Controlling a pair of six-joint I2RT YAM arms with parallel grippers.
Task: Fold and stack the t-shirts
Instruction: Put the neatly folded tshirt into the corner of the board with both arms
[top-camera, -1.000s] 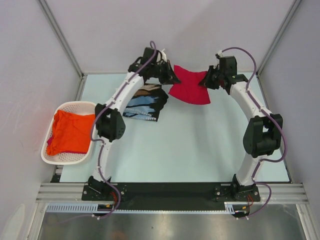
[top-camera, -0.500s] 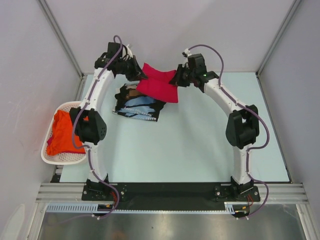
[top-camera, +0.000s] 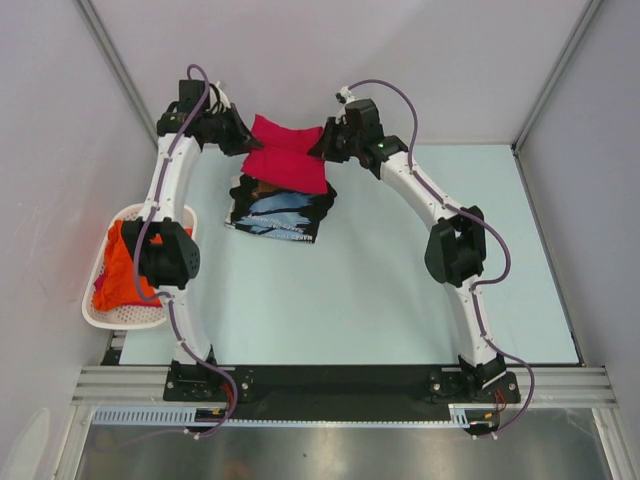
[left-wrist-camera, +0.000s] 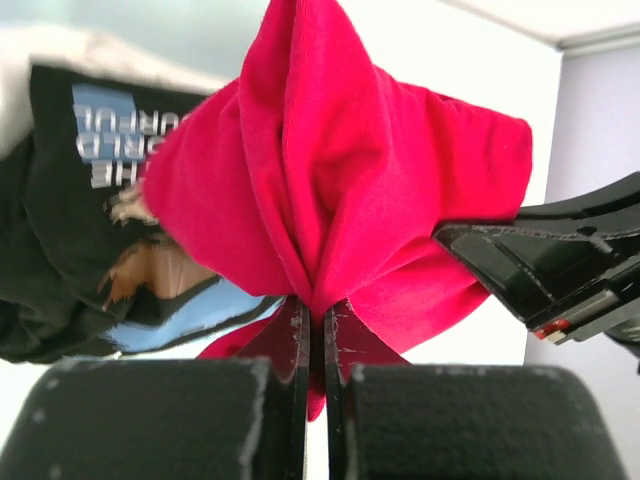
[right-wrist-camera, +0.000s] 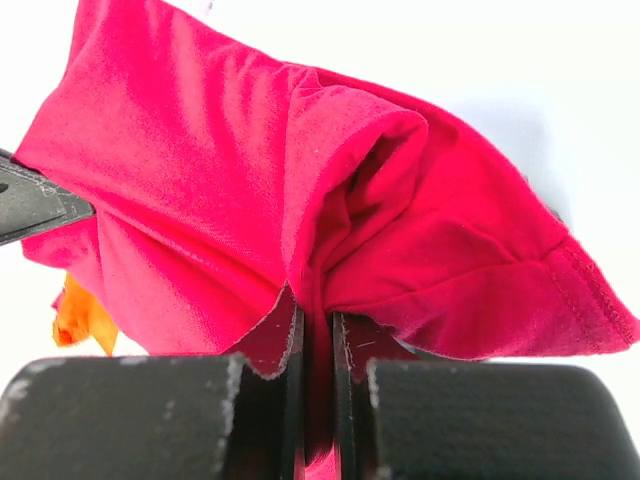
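A folded crimson red t-shirt (top-camera: 287, 158) hangs between both grippers above the back of the table. My left gripper (top-camera: 243, 140) is shut on its left edge, and my right gripper (top-camera: 322, 146) is shut on its right edge. Red cloth (left-wrist-camera: 340, 170) bunches between the left fingers (left-wrist-camera: 296, 335); in the right wrist view the red shirt (right-wrist-camera: 300, 200) is pinched the same way. Below it lies a folded black t-shirt (top-camera: 280, 214) with light-blue and tan print, seen also as the black shirt (left-wrist-camera: 70, 200). An orange t-shirt (top-camera: 125, 262) lies in the basket.
The white perforated basket (top-camera: 110, 314) stands at the table's left edge beside the left arm. Grey walls and metal frame posts close in the back and both sides. The arm bases sit on the black rail at the near edge.
Both arms have carried the red t-shirt leftward, from right of the black shirt to above its back edge. Both grips have stayed shut.
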